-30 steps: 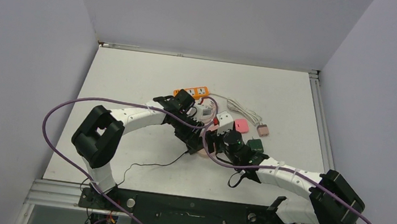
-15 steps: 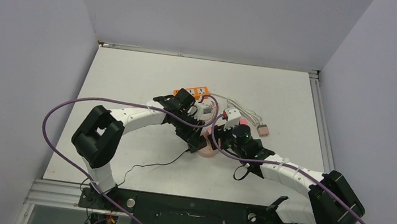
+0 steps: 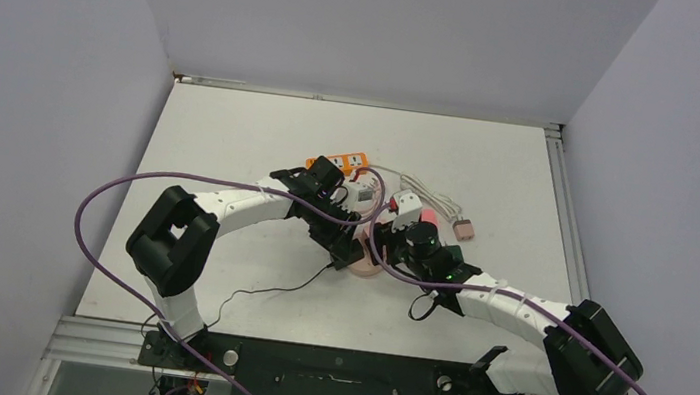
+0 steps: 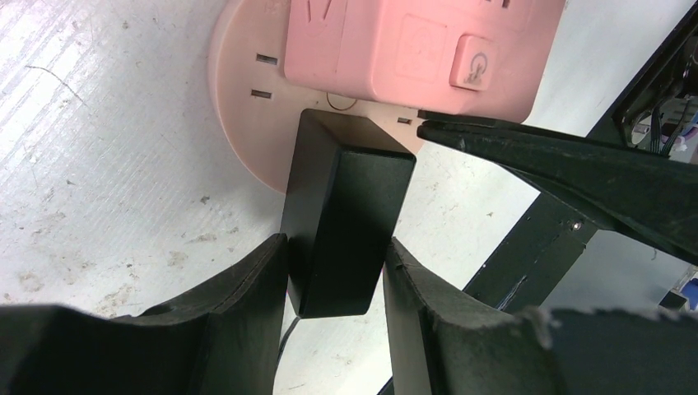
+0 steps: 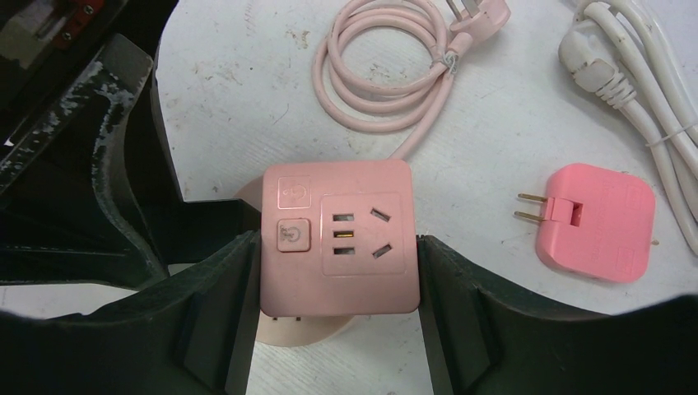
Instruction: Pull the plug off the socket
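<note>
Your left hand is pinching the black plug, which is sitting against the pink socket. Your right hand is clasping that socket on the scuffed white table, with grey walls enclosing it.

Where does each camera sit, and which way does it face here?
Top external: above and behind the bases, looking down on the white table; the left arm and right arm show whole.
Left wrist: looks along the left fingers at the black plug gripped between them.
Right wrist: looks down on the pink socket held between the right fingers.
Shared: both wrist views show the pink socket.
</note>
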Controlling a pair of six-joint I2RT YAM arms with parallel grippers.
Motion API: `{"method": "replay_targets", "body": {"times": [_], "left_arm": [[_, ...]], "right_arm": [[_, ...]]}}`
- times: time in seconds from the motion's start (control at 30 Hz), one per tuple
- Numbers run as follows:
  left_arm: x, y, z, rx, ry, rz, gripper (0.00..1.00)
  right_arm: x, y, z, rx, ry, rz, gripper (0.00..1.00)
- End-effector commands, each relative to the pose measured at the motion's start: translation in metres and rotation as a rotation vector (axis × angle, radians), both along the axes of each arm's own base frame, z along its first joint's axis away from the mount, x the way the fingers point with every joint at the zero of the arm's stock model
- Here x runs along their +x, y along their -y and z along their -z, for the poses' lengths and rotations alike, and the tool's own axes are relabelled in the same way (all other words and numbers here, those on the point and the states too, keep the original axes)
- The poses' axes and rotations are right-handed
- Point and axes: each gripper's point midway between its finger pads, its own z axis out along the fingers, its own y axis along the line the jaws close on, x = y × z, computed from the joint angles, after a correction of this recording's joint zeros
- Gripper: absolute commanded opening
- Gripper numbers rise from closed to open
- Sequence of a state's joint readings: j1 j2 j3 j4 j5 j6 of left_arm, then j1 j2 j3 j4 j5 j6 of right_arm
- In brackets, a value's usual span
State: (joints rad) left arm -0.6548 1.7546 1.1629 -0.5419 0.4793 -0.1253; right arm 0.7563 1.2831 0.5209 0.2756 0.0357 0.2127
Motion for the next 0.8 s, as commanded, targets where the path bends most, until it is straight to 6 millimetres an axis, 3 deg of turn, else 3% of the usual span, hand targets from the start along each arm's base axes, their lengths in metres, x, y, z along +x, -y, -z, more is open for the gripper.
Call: {"method": "replay_targets", "body": {"times": [0.0, 0.47, 0.77], "left_arm": [[0.014, -0.032, 0.02, 0.155, 0.015, -0.082, 0.0], [0.014, -0.032, 0.019, 0.153, 0.02, -0.084, 0.0], [0.014, -0.033, 0.019, 0.158, 0.019, -0.086, 0.0]], "right_arm": [[0.01, -0.011, -0.024, 0.022, 0.083, 0.009, 0.05], [0.004, -0.018, -0.023, -0.02, 0.109, 0.007, 0.05], [0.015, -0.005, -0.038, 0.212, 0.017, 0.018, 0.05]]}}
